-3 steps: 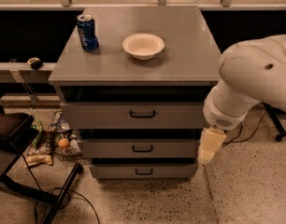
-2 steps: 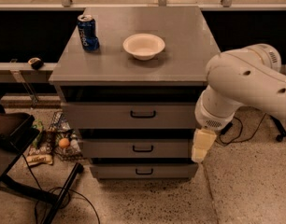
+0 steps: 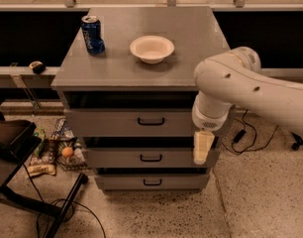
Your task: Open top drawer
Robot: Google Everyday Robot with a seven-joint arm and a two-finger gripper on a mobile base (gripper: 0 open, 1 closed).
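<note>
gripper below top drawer right end | spread: cannot tell | can text unreadable

Speckled floor, black wall panels

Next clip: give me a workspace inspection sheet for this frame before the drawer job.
Surface: grey cabinet top carries a blue can and white bowl.
Job's things: top drawer looks shut; handle untouched.
Clutter: snack packets and an orange ball on the floor, left.
Grippers: gripper hangs by the cabinet's right edge, level with the middle drawer.
Cables: black cable on floor, right; another lower left.
Surroundings: speckled floor; dark stand at left.
</note>
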